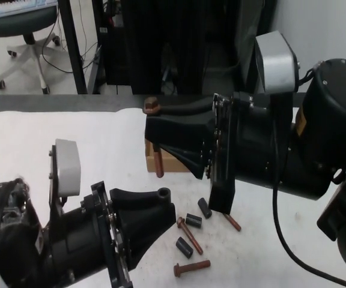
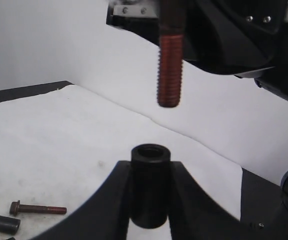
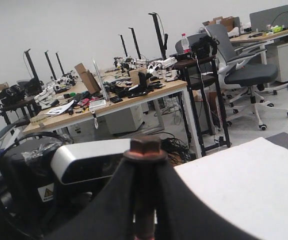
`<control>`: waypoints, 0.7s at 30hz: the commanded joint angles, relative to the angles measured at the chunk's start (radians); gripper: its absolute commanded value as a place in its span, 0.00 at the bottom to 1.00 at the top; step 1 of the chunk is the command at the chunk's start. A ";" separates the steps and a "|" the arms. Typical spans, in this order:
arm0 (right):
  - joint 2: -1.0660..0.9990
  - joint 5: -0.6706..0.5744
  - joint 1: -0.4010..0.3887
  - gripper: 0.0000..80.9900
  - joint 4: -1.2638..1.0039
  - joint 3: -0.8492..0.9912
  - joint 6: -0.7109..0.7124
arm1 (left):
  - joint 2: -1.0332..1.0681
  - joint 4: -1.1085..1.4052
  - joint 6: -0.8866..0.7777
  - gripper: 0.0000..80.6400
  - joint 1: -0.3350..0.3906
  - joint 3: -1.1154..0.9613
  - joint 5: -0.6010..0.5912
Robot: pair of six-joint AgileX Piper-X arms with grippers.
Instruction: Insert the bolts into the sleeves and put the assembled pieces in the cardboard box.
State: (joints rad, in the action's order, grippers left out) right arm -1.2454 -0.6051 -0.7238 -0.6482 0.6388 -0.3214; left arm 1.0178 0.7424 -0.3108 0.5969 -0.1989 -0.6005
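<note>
My left gripper (image 2: 150, 200) is shut on a black sleeve (image 2: 150, 182), held upright with its bore facing up; in the high view this sleeve (image 1: 164, 194) is well above the bench. My right gripper (image 1: 156, 126) is shut on a copper-coloured bolt (image 1: 158, 159) that hangs head up. The bolt's threaded end (image 2: 168, 75) points down a short way above the sleeve's mouth and is not touching it. Its hex head (image 3: 144, 147) sits above the right fingers. The cardboard box (image 1: 168, 162) lies behind the bolt, mostly hidden by the right arm.
Loose on the white bench are three black sleeves (image 1: 193, 220) and three more bolts (image 1: 191, 266) in front of the grippers. One loose bolt (image 2: 37, 208) and one sleeve (image 2: 4, 223) lie beside my left gripper. The bench's far edge (image 1: 59, 102) borders open floor.
</note>
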 commanded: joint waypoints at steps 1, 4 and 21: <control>0.001 0.004 -0.002 0.01 -0.029 0.005 0.008 | -0.004 0.036 0.005 0.00 0.000 0.000 -0.008; 0.001 0.004 -0.002 0.01 -0.029 0.005 0.008 | -0.004 0.087 -0.012 0.00 0.000 0.001 -0.008; 0.001 0.001 0.000 0.01 -0.029 0.005 0.039 | -0.005 0.168 -0.042 0.00 0.000 0.001 -0.002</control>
State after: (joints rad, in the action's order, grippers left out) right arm -1.2454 -0.6026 -0.7238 -0.6654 0.6388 -0.2920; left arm 1.0164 0.8833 -0.3442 0.5969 -0.1940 -0.5987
